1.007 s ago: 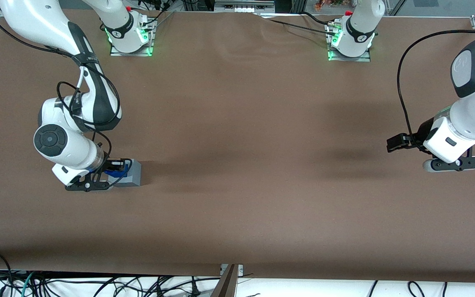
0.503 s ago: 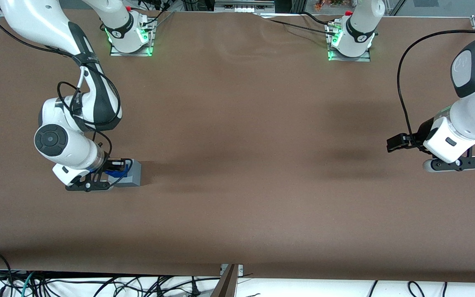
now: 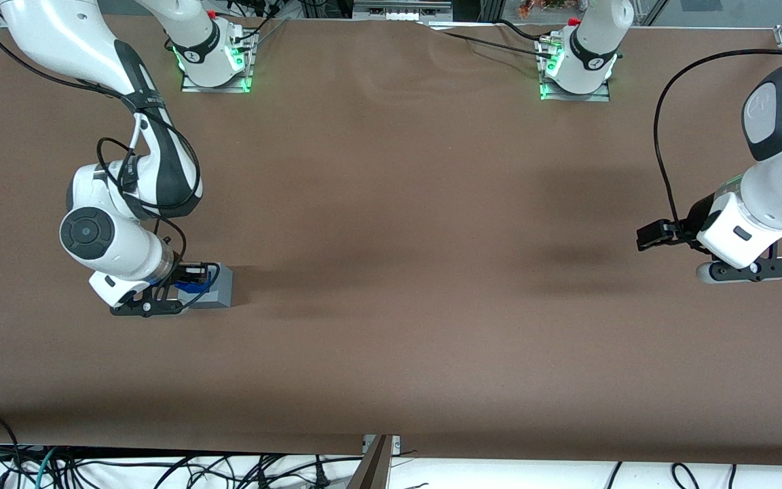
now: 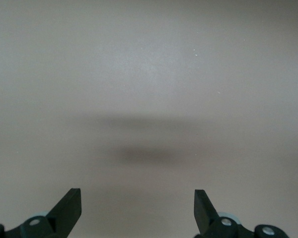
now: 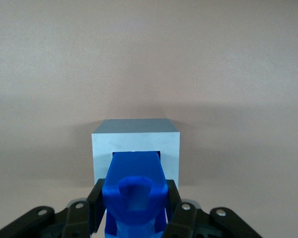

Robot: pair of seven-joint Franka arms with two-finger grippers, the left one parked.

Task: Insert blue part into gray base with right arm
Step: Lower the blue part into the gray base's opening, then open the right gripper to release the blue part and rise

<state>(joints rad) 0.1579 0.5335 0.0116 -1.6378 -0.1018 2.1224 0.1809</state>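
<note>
Toward the working arm's end of the tabletop (image 3: 391, 272), in the front view, the right arm (image 3: 126, 197) bends low so that its gripper (image 3: 191, 280) hangs directly above the gray base (image 3: 218, 288); the blue part (image 3: 194, 285) shows at the fingers, over the cube's top, a pose that suits a straight downward push

From the right wrist view, the fingers (image 5: 175, 203) are clamped on the blue part (image 5: 135, 196) from both sides, holding it squarely so its leading end meets the square recess of the gray base (image 5: 136, 144) just ahead of the fingertips; how deep it sits I cannot tell
</note>
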